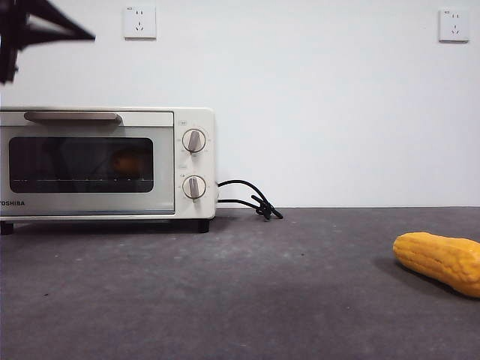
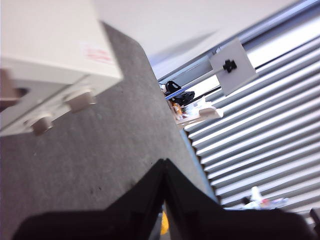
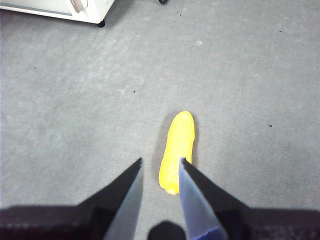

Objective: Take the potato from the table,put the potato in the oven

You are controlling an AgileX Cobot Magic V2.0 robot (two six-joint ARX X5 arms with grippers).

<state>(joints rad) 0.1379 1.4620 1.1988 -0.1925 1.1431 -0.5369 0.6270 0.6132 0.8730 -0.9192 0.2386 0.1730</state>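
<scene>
The cream-white oven point(image 1: 105, 161) stands at the back left of the table point(image 1: 262, 300) with its dark glass door shut. Behind the glass the potato point(image 1: 127, 161) shows dimly as an orange-brown rounded shape. My left gripper point(image 2: 164, 167) is shut and empty, held high beside the oven point(image 2: 50, 45); in the front view it is only a black tip point(image 1: 30, 30) at the top left corner. High above the table, my right gripper point(image 3: 161, 161) is open with nothing held.
A yellow corn cob point(image 1: 439, 260) lies on the table at the right, below the right gripper point(image 3: 177, 150). The oven's black cord point(image 1: 251, 199) trails along the back. Two wall sockets sit high on the white wall.
</scene>
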